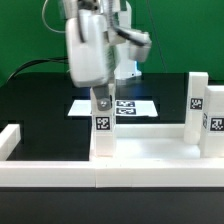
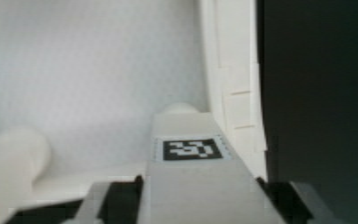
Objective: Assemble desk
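Fingers of the grey two-finger gripper [image 1: 102,100] stand clamped on the upper end of a white square plastic leg post [image 1: 103,128], which hangs upright directly beneath the hand. In the wrist view the two dark finger pads [image 2: 137,186] flank that post [image 2: 197,150] on either side, its black-and-white marker tag facing the camera. Below the post lies the large white rectangular plastic desk panel [image 1: 150,155] with its raised rim; whether the post's foot already touches it I cannot tell. Beyond the hand, on the black table [image 1: 40,100], rests the flat white marker board [image 1: 115,106]. Off toward the exterior view's right stand two more white tagged leg posts [image 1: 197,100].

The post looks rigid, light and smooth-sided, so it could slip or twist; a grip high across two flat faces seems soundest. Apart from the coded tags, no readable writing or brand appears.
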Motion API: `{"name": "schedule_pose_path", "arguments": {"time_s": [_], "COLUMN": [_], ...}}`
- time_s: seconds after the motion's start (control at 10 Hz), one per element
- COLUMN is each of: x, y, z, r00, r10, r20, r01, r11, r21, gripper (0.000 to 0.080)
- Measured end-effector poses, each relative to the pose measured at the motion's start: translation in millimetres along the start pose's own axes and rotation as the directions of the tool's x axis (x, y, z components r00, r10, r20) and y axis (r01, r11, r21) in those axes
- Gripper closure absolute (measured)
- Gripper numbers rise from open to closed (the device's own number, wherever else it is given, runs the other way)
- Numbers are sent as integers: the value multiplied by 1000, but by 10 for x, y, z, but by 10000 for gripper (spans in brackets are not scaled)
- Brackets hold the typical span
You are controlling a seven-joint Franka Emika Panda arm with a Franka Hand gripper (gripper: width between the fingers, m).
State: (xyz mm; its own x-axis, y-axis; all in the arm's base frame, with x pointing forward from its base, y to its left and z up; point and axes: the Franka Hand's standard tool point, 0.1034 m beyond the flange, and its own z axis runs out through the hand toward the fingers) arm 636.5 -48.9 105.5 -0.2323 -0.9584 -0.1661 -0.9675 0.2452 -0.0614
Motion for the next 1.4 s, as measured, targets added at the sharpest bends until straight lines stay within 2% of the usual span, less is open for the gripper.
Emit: {"name": "schedule_pose_path", "arguments": {"time_s": [0.1,0.2,0.3,0.4,0.5,0.6,0.7,0.8,1.0,1.1,1.2,1.3,1.4], "x": [4,-5,-2,-3,-29,-89,-96,-98,-63,-44,25,26,26], "y": [-6,-3,-4,-8,-14,8,29,58,59,54,2,-16,-11], "z": [2,6,7,7,20,46,70,74,76,70,28,21,27], "r00": [995,993,996,1000,974,888,817,792,681,588,272,228,282], "r10": [98,116,90,-1,-223,-458,-576,-609,-730,-807,-961,-972,-958], "r20": [-2,-2,-3,-12,-34,-34,-38,-50,-56,-57,-55,-55,-57], "r01": [-98,-116,-89,1,224,458,577,609,731,807,959,971,956], "r11": [995,993,996,1000,975,889,817,793,683,590,275,232,285], "r21": [9,8,8,11,12,-1,4,4,-14,-26,-68,-66,-65], "gripper": [506,506,422,422,287,180,159,159,151,150,150,150,150]}}
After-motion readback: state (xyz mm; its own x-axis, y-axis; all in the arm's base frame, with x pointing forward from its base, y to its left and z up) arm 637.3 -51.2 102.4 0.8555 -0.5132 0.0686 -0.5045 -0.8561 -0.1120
